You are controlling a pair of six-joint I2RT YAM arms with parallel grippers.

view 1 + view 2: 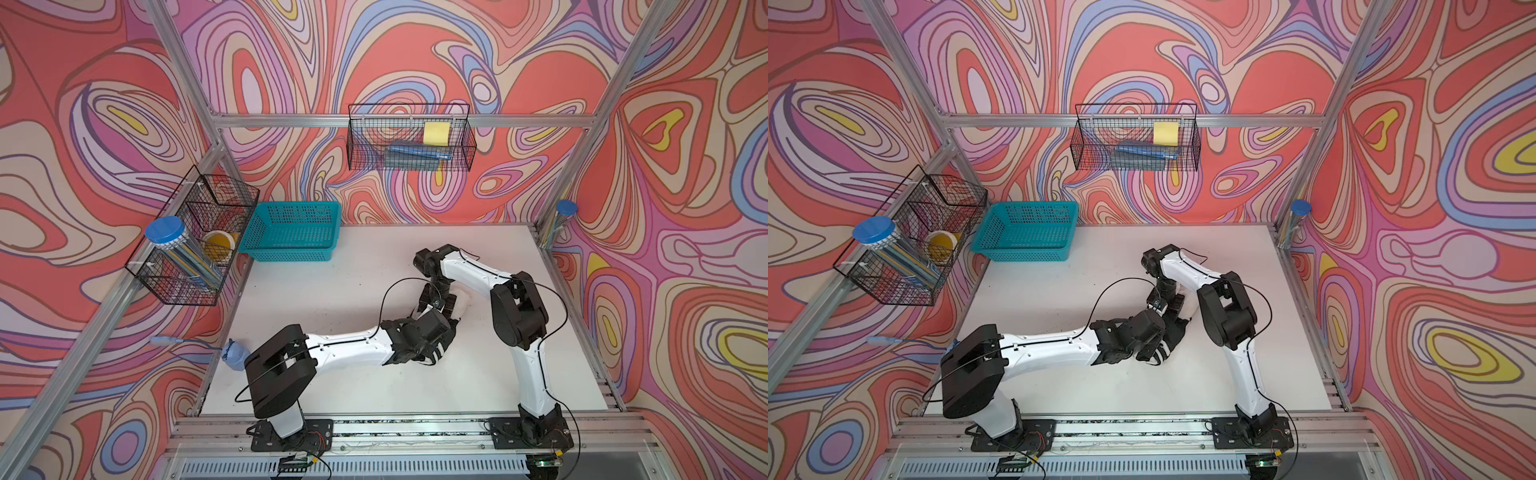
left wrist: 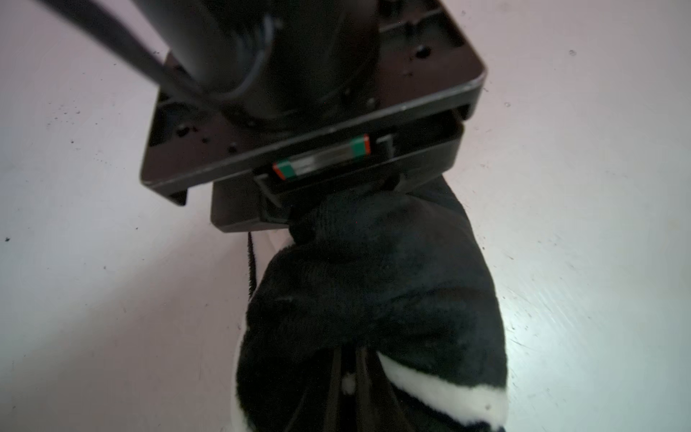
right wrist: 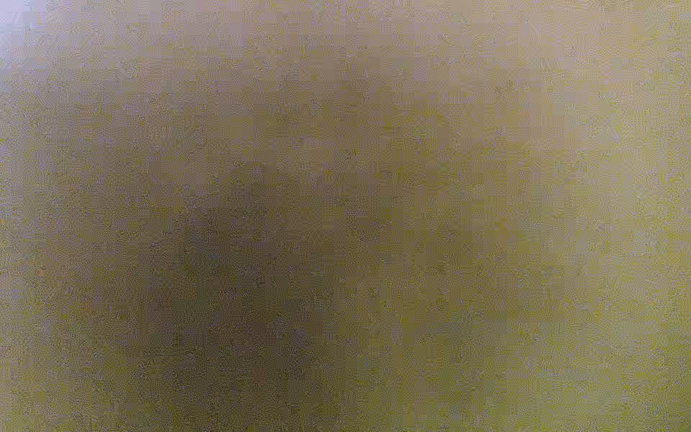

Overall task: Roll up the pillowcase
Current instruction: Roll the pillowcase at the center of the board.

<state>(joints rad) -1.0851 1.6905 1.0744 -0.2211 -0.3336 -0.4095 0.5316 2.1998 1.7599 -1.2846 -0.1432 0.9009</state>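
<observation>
The pillowcase (image 2: 377, 284) is bunched into a short, thick black plush roll with a white stripe, lying mid-table between my two grippers. In both top views only bits of it show: white plush (image 1: 462, 302) by the right wrist and black cloth (image 1: 1174, 332) beside the left wrist. My left gripper (image 2: 349, 361) has its fingers close together, their tips buried in the near end of the roll. My right gripper (image 2: 336, 194) is part open at the far end, not yet clamped on the cloth. The right wrist view is only a yellowish blur.
A teal plastic basket (image 1: 291, 232) stands at the table's back left. Wire baskets hang on the left frame (image 1: 195, 237) and the back rail (image 1: 409, 137). A small blue object (image 1: 233, 354) sits at the left edge. The white table (image 1: 332, 299) ends at aluminium rails.
</observation>
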